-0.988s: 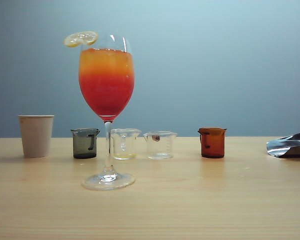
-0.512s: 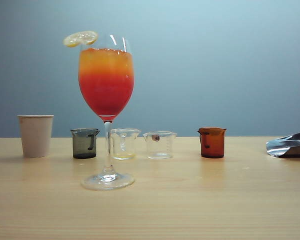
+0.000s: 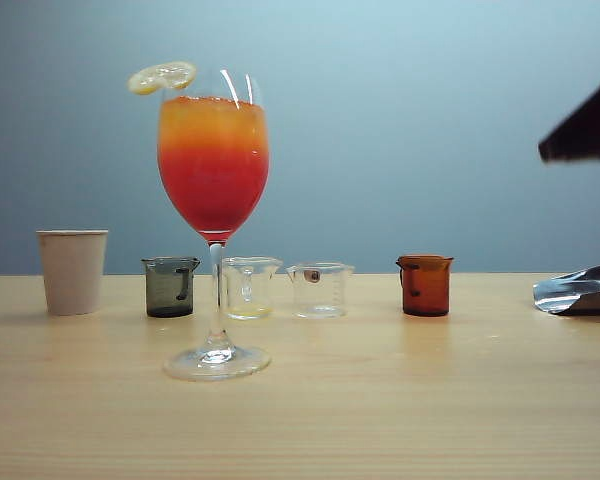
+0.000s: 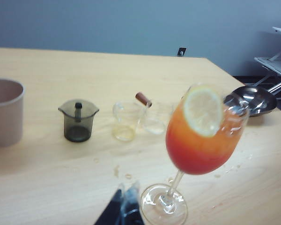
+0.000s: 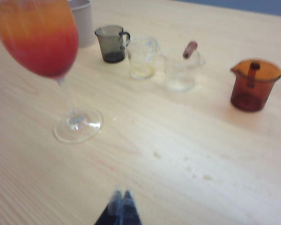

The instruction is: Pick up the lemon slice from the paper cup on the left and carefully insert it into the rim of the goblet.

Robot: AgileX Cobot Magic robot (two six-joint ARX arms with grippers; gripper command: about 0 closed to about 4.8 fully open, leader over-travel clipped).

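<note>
Ext cam sits low at tabletop (image 3: 380, 400) level, facing the back wall. Both wrist cams look down from above, fairly near; all three share the goblet (image 3: 213, 170) and the beakers.

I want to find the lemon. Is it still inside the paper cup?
No, the lemon slice sits on the rim of the goblet, away from the paper cup.
</note>
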